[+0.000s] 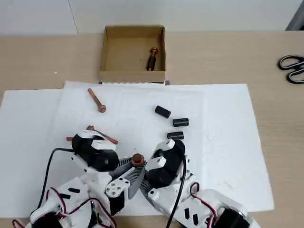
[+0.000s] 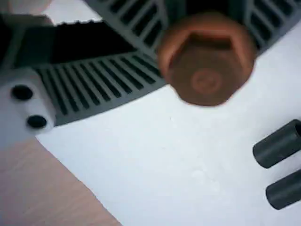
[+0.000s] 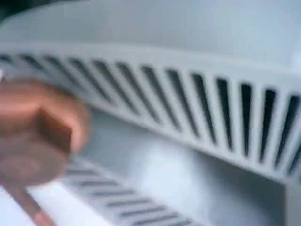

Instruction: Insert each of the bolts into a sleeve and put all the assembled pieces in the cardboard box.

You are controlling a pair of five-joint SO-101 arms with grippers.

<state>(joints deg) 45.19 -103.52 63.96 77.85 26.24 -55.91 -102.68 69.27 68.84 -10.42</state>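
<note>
Bolt point(image 1: 137, 159) between arms point(image 1: 97, 154), sleeves point(image 1: 180, 122) nearby

Bright, diffuse light fills the high view: the cardboard box point(image 1: 118, 52) is evenly lit, and only faint, soft shadows lie on the white sheet point(image 1: 228, 142) in front of the box. In both wrist views the bolt head point(image 2: 207, 61), close to the lens, is out of focus, like the ribbed grey plastic point(image 3: 188, 113) beside it.

Bolt point(image 2: 207, 70) hex head; 3 sleeves point(image 2: 277, 143) nr it on paper point(image 2: 164, 165).
</note>
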